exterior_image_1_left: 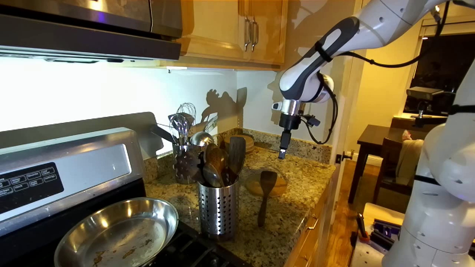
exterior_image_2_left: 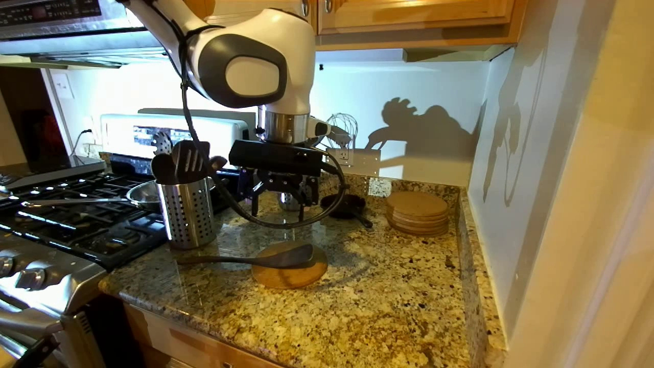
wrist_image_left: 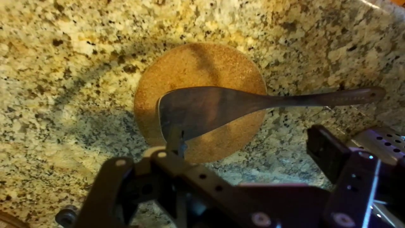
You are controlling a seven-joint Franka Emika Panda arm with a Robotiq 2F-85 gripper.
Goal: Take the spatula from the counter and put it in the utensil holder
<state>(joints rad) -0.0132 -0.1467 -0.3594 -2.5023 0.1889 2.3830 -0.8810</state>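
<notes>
The spatula (exterior_image_1_left: 268,181) is brown wood. It lies flat with its head on a round wooden disc (exterior_image_1_left: 254,185) and its handle over the granite counter (exterior_image_1_left: 297,181). It also shows in an exterior view (exterior_image_2_left: 288,257) and the wrist view (wrist_image_left: 202,107). The utensil holder (exterior_image_1_left: 219,209), a perforated steel cylinder with several utensils, stands upright near the handle end; it also shows in an exterior view (exterior_image_2_left: 186,212) and partly in the wrist view (wrist_image_left: 386,141). My gripper (wrist_image_left: 246,136) is open and empty, above the counter and apart from the spatula; its fingers (exterior_image_2_left: 278,208) point down.
A second perforated cylinder (exterior_image_1_left: 184,163) with whisks and a ladle stands by the back wall. A steel frying pan (exterior_image_1_left: 118,230) sits on the stove. A small black pan (exterior_image_2_left: 347,204) and a stack of discs (exterior_image_2_left: 418,212) stand at the back. Cabinets (exterior_image_1_left: 226,33) hang above.
</notes>
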